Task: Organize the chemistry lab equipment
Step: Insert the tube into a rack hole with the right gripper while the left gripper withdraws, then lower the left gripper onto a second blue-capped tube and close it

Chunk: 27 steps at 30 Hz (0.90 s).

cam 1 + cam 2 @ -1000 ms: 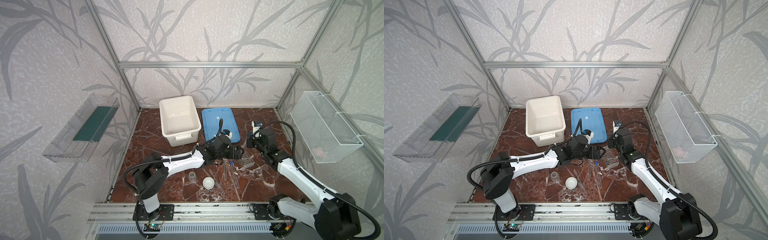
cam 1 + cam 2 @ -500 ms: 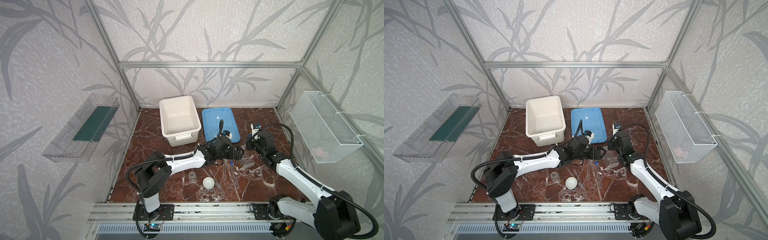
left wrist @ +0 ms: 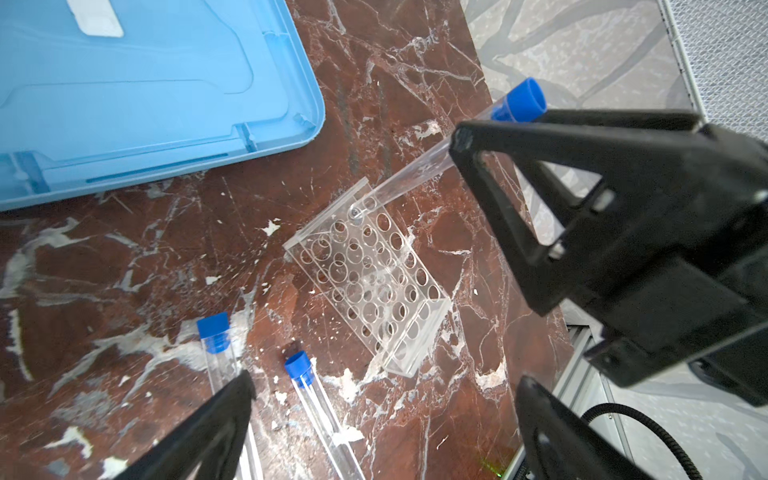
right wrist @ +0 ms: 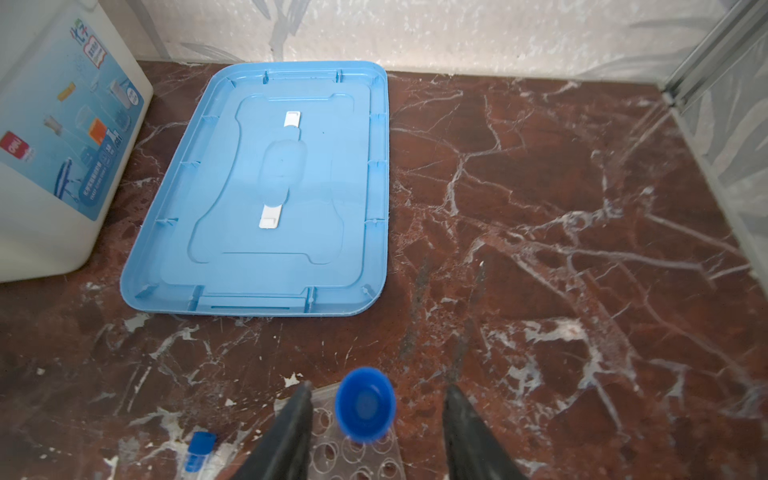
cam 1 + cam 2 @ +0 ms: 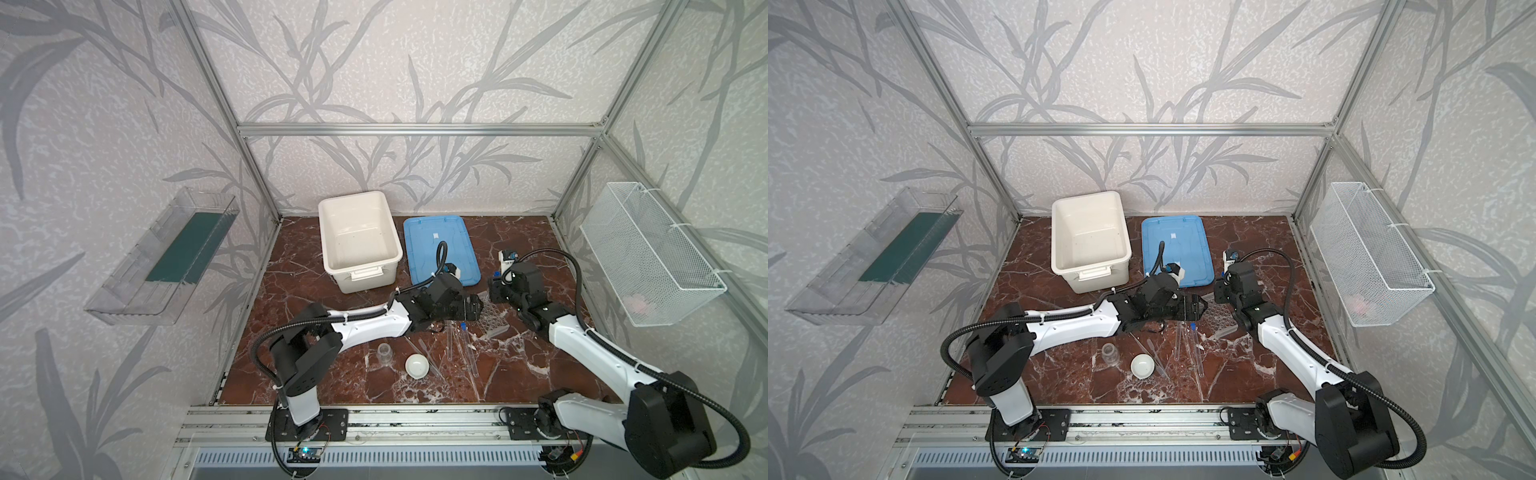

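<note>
The left gripper (image 3: 384,380) hovers over the table (image 3: 124,270) just beside the tube rack (image 3: 370,282), its jaws spread wide and holding nothing. The right gripper (image 4: 377,388) sits above 1 end corner of the rack. Its jaws stand partly open, with a gap on each side of the blue cap of the standing test tube (image 4: 365,405), so they grip nothing.

In both top views the clear rack is faint and partly covered by the left gripper, and only the blue cap of the standing tube can be made out, beside the right gripper. In the left wrist view the bottoms of the 2 loose tubes (image 3: 311,395) are cut off, and 1 passes under a finger (image 3: 208,436).

The standing tube leans in a corner hole of the rack, cap up toward the right gripper. The 2 loose tubes lie flat beside the rack, roughly parallel to its long side, with their caps toward the end that has the standing tube.
</note>
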Tool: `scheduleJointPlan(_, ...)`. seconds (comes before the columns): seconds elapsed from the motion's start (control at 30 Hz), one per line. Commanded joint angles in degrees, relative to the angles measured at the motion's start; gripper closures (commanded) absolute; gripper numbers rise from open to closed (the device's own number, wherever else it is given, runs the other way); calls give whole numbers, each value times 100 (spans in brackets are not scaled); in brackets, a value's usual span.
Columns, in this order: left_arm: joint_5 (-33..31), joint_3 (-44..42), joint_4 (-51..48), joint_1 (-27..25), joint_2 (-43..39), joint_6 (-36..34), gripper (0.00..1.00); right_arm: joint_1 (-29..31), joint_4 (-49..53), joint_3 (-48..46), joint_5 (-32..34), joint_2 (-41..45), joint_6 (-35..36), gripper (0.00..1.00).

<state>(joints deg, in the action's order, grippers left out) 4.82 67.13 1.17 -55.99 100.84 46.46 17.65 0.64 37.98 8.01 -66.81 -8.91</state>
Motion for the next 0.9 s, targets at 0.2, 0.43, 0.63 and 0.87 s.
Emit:
scheduleJointPlan(0.2,-587,-209,-1086,-123,-772,-567,1,-25,1889,630,-50,886,-613,1)
scheduleJointPlan(0.43,-208,-404,-1921,-155,-1167,-679,14,-67,3173,851,-1297,1405,-1034,1)
scheduleJointPlan(0.63,-398,24,-2813,-300,-660,-749,29,-56,3172,374,-2084,2072,-1264,1)
scheduleJointPlan(0.87,-790,415,-3064,-587,107,-452,44,-60,3709,288,-2453,2088,-1323,1)
